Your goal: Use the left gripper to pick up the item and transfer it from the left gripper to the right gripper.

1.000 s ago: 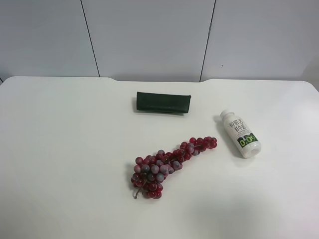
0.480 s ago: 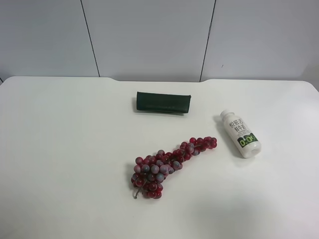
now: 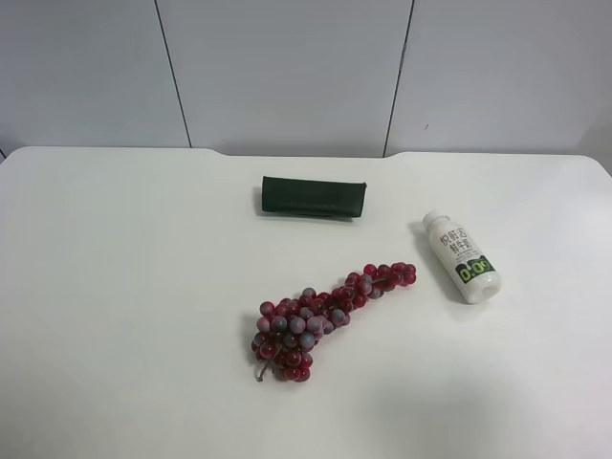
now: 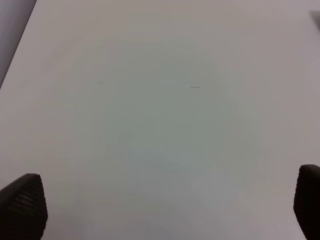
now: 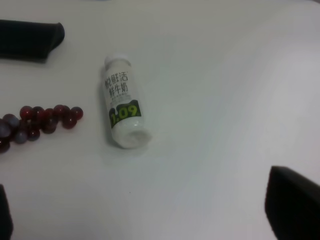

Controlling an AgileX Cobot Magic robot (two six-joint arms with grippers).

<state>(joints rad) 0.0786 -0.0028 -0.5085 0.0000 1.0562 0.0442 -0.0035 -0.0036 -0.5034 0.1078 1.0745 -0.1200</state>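
The item, a small white bottle [image 3: 462,256] with a white cap, dark characters and a green-black band, lies on its side on the white table [image 3: 124,316], at the exterior high view's right. It also shows in the right wrist view [image 5: 123,108], well ahead of the right gripper [image 5: 145,212], whose two black fingertips [image 5: 292,202] stand wide apart and hold nothing. The left gripper [image 4: 165,205] is open over bare table, its fingertips [image 4: 22,202] at the picture's corners. Neither arm shows in the exterior high view.
A red grape bunch [image 3: 320,311] lies mid-table, its tip near the bottle [image 5: 45,120]. A dark green rectangular pouch [image 3: 314,196] lies behind it, also in the right wrist view [image 5: 30,39]. A grey panelled wall [image 3: 287,67] backs the table.
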